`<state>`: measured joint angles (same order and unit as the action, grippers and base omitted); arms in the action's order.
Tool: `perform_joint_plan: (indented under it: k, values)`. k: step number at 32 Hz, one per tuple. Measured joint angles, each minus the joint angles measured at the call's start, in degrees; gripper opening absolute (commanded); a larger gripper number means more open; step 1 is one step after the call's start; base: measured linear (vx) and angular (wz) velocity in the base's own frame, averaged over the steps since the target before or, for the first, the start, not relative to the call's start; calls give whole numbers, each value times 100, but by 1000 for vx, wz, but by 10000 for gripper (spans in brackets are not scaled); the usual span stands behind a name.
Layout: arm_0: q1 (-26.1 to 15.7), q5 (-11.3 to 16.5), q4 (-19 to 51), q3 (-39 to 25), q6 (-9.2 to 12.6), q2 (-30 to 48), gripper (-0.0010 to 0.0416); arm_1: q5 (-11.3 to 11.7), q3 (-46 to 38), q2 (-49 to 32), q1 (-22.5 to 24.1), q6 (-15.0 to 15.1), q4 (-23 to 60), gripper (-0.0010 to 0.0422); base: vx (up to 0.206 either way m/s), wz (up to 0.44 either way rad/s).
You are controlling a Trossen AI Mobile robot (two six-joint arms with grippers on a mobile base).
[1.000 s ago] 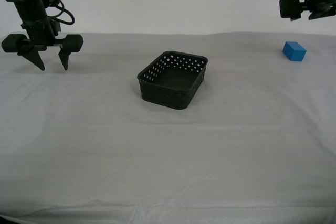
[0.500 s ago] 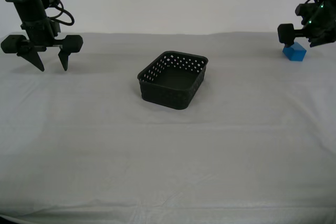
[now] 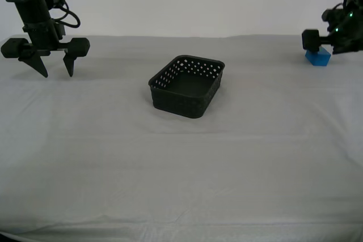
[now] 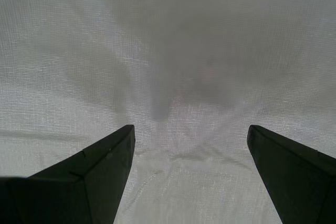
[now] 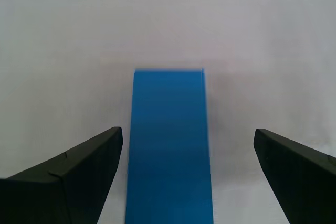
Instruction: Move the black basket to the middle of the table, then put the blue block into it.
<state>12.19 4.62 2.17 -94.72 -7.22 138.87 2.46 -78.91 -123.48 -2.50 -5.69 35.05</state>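
The black basket (image 3: 187,86) stands empty on the table (image 3: 181,168), near its middle. The blue block (image 3: 319,58) lies at the far end of the exterior view's right, partly hidden by my first gripper (image 3: 324,49). In the first wrist view the blue block (image 5: 169,145) lies between the open jaws of my first gripper (image 5: 187,130), with a gap on each side. My second gripper (image 3: 57,73) hangs open and empty above the cloth at the exterior view's far left. The second wrist view shows only bare cloth between the jaws of my second gripper (image 4: 190,127).
The white-grey cloth is slightly wrinkled, with a fold line running along the front. A plain pale wall stands behind the table's far edge.
My first gripper has come down from above the blue block until its open jaws stand around it. The second arm and the basket have not moved.
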Motion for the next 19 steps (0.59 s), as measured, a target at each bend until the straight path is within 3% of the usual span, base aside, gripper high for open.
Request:
perform_joint_plan:
  k: [4,6,7,8,9,10,11,13,19]
  values:
    - [-20,31,-94,-20,17,120,349,-2,-4,2,0,-7,52,295,0,0]
    - [-33,42,-98,2,26,186,328,-2,-7,2,0,-13,50,295,0,0]
    - [-33,42,-59,-68,17,225,269,-2,-4,2,0,-15,48,295,0,0]
    - [-37,42,-37,-59,24,234,250,-2,-4,2,0,-15,50,295,0,0]
    - [-44,48,9,-24,26,221,168,-2,-4,2,2,-17,48,295,0,0]
    - [-50,46,11,-17,33,221,141,-2,-4,2,2,-17,48,295,0,0]
    - [-50,46,11,-20,24,221,68,-2,-4,2,2,-17,46,295,0,0]
    - [-55,46,20,-22,20,221,-1,-2,-4,2,2,-17,44,295,0,0]
    - [-66,48,227,-37,9,114,-1,-2,-4,2,7,-17,39,295,0,0]
